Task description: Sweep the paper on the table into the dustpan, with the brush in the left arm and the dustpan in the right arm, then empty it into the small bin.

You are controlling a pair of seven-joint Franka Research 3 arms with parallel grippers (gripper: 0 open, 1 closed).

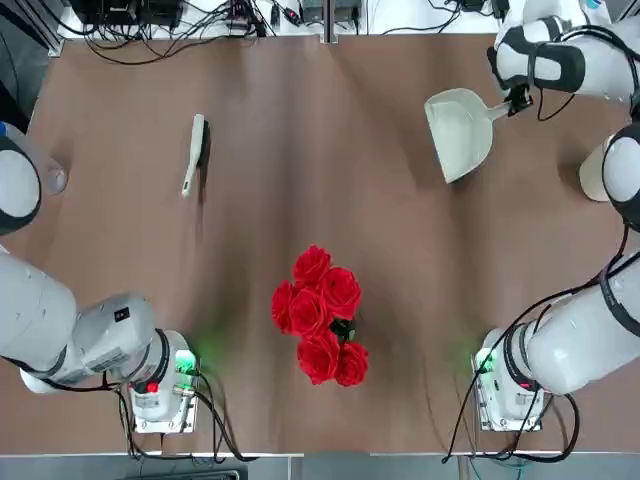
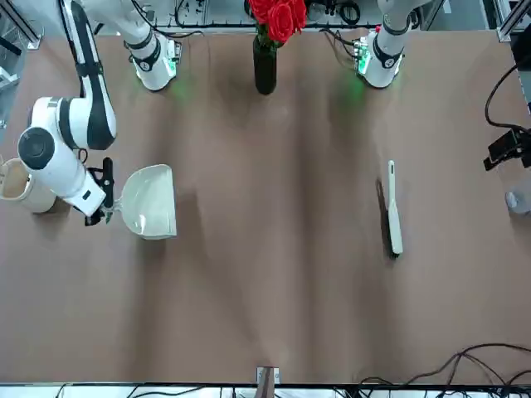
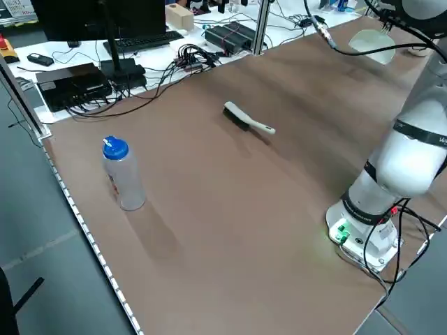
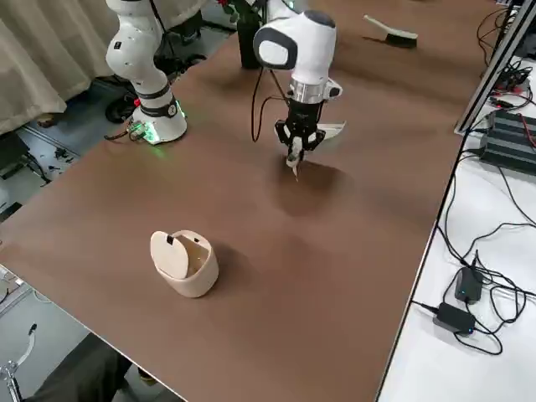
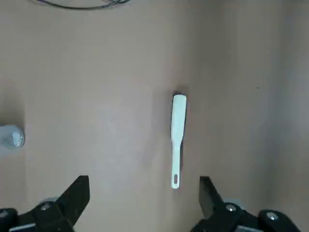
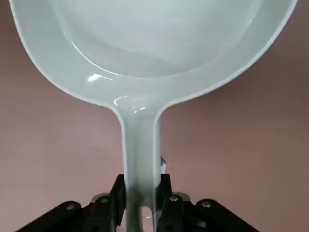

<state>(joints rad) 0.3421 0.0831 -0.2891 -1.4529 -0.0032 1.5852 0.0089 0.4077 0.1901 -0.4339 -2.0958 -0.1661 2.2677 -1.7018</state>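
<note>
dustpan: we see the pale grey-green plastic dustpan [image 1: 460, 132] lifted clear of the tabletop near the far right part of the table, its flat scoop pointing toward the table's middle and its short handle running back to the right arm; in the right wrist view the scoop [image 6: 149, 43] shows nothing inside.
right gripper: we find the black two-finger right gripper [image 6: 141, 203] clenched on the dustpan's handle, its fingers pressed against both sides of it; in the right side view it hangs down from the glossy white right arm [image 4: 299, 46] above the wood.
brush: the slim pale cream hand brush with dark bristles along one side [image 1: 194, 153] lies flat on the left half of the table, well apart from the dustpan, nothing touching it.
left gripper: our left gripper [image 5: 144, 200] hovers high above the brush with its dark fingers [image 5: 77, 195] spread wide and nothing between them; the brush's handle end [image 5: 175, 180] lies between the fingertips in that view, far below.
small bin: the small cream-beige cylindrical bin [image 4: 185, 262] stands at the robot's right edge of the table, near the right arm's elbow, apart from the dustpan.
table: the large matte brown tabletop [image 1: 330, 190] also carries a dark vase of red roses [image 1: 322, 315] near the arms' bases and a clear bottle with a blue cap [image 3: 121, 174] at the left edge.
paper: we cannot make out any paper wad on the table.
</note>
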